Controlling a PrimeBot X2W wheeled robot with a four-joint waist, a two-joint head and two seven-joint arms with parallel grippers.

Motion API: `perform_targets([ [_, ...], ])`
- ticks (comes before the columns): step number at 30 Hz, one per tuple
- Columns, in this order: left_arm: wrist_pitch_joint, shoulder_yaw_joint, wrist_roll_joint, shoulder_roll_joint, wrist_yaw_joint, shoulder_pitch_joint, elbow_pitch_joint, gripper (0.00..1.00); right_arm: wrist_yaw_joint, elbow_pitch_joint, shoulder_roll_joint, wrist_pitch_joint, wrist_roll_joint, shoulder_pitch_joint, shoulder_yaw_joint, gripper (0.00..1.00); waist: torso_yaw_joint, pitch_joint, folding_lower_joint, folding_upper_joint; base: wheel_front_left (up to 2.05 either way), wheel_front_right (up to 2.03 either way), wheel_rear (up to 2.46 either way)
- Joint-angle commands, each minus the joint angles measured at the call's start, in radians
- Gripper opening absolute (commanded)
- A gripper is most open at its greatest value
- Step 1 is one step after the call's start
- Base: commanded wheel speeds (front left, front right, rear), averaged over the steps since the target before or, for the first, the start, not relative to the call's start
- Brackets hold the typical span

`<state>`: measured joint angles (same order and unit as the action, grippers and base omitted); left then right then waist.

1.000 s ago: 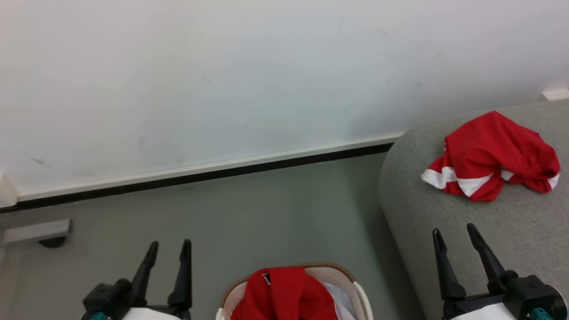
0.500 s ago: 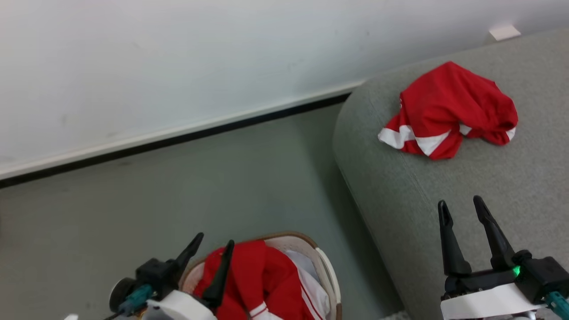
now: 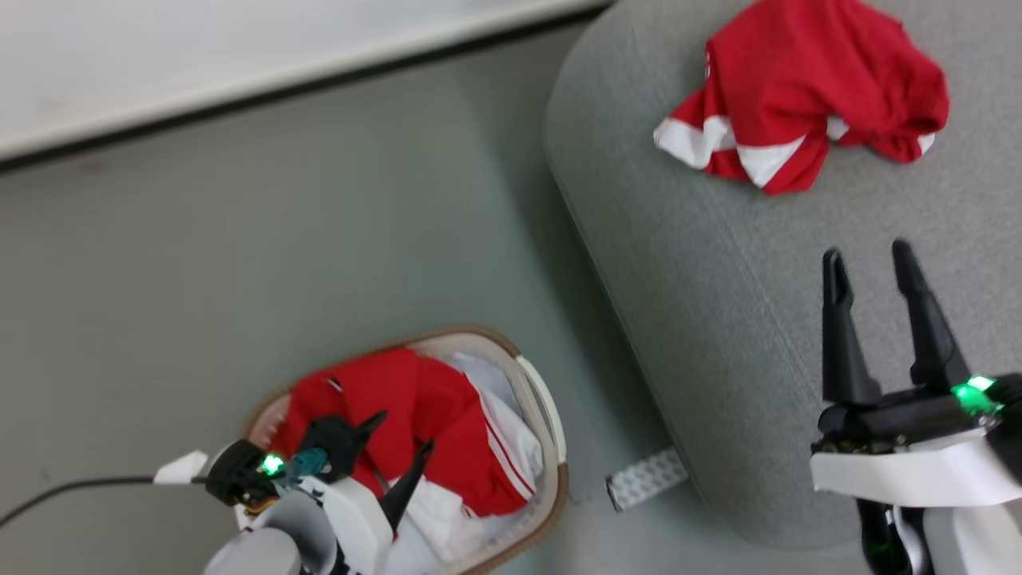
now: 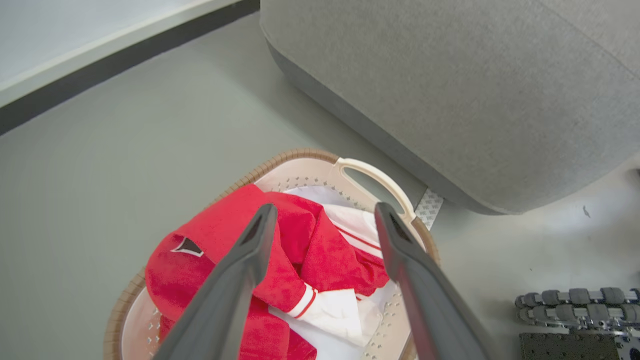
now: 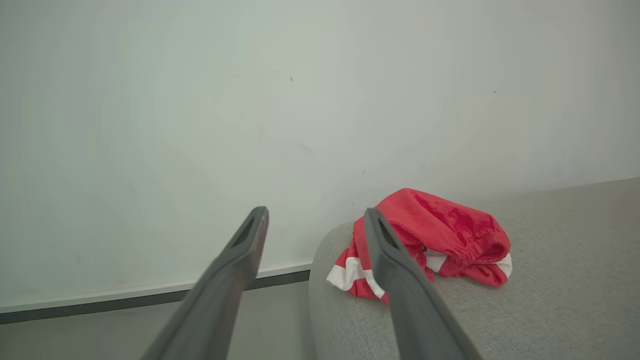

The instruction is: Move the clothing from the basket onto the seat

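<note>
The cream basket (image 3: pixel 552 447) with its brown rim stands on the floor left of the seat (image 3: pixel 718 303), holding red and white clothing (image 3: pixel 415 399). My left gripper (image 3: pixel 403 431) hangs open just above that pile, tilted down into the basket, with nothing between its fingers. In the left wrist view the open left gripper (image 4: pixel 326 207) frames the red clothing (image 4: pixel 220 245) inside the basket (image 4: pixel 300 155). One red garment with white stripes (image 3: pixel 806 80) lies on the grey seat. My right gripper (image 3: pixel 867 251) stands open and empty over the seat, short of that garment (image 5: pixel 445 235).
A white wall with a dark baseboard (image 3: pixel 239 84) runs behind the grey floor. A white patterned strip (image 3: pixel 647 489) lies on the floor by the seat's corner. A dark cable (image 3: pixel 72 487) trails left from my left arm. Part of my base (image 4: pixel 575 300) shows beside the basket.
The head camera has tilted down and turned. My left gripper has swung from beside the basket to over the clothing in it. The right gripper stays open above the seat.
</note>
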<state>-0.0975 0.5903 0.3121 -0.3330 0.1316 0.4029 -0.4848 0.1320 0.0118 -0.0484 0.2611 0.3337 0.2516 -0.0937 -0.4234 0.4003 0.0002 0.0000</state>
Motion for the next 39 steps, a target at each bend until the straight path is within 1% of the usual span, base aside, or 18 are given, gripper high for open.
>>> perform_targets([
  [1,0.021,0.03,0.002,-0.028,-0.001,0.032,-0.018,1.0,-0.002,0.027,-0.001,0.003,0.018,0.027,0.003,1.0,-0.035,0.101,-0.0002,0.0,0.0,0.0,0.0],
  [5,0.068,0.097,0.007,-0.059,-0.001,0.089,-0.059,1.0,-0.002,0.093,-0.001,0.003,0.059,0.062,0.028,1.0,-0.051,0.184,-0.0002,0.0,0.0,0.0,0.0],
  [12,0.112,0.185,-0.019,-0.059,-0.001,0.189,-0.152,1.0,-0.002,0.175,0.0,0.003,0.128,0.106,0.039,1.0,-0.079,0.307,-0.0002,0.0,0.0,0.0,0.0],
  [17,0.118,0.236,-0.041,-0.074,-0.001,0.264,-0.204,1.0,-0.002,0.205,0.0,0.003,0.155,0.129,0.039,1.0,-0.104,0.378,-0.0002,0.0,0.0,0.0,0.0],
  [19,0.123,0.257,-0.046,-0.074,-0.001,0.296,-0.225,1.0,-0.002,0.212,0.0,0.003,0.158,0.13,0.047,1.0,-0.101,0.397,-0.0002,0.0,0.0,0.0,0.0],
  [23,0.154,0.299,-0.088,-0.078,-0.001,0.358,-0.293,1.0,-0.002,0.218,0.0,0.003,0.16,0.115,0.051,1.0,-0.094,0.422,-0.0002,0.0,0.0,0.0,0.0],
  [27,0.167,0.333,-0.128,-0.066,-0.008,0.397,-0.337,1.0,-0.002,0.22,0.0,0.003,0.16,0.1,0.053,1.0,-0.09,0.433,-0.0002,0.0,0.0,0.0,0.0],
  [30,0.2,0.363,-0.163,-0.052,-0.016,0.419,-0.382,1.0,-0.002,0.217,0.0,0.003,0.159,0.093,0.057,1.0,-0.088,0.439,-0.0002,0.0,0.0,0.0,0.0],
  [33,0.272,0.414,-0.2,-0.036,-0.011,0.45,-0.448,1.0,-0.002,0.218,0.0,0.003,0.154,0.093,0.06,1.0,-0.085,0.443,-0.0002,0.0,0.0,0.0,0.0],
  [35,0.295,0.425,-0.2,-0.024,-0.01,0.463,-0.469,1.0,-0.002,0.22,0.0,0.003,0.15,0.091,0.06,1.0,-0.083,0.444,-0.0002,0.0,0.03,0.03,0.03],
  [39,0.283,0.433,-0.195,-0.021,-0.008,0.471,-0.489,1.0,-0.002,0.213,0.0,0.003,0.145,0.086,0.054,1.0,-0.082,0.444,-0.0002,0.0,0.01,0.01,0.01],
])
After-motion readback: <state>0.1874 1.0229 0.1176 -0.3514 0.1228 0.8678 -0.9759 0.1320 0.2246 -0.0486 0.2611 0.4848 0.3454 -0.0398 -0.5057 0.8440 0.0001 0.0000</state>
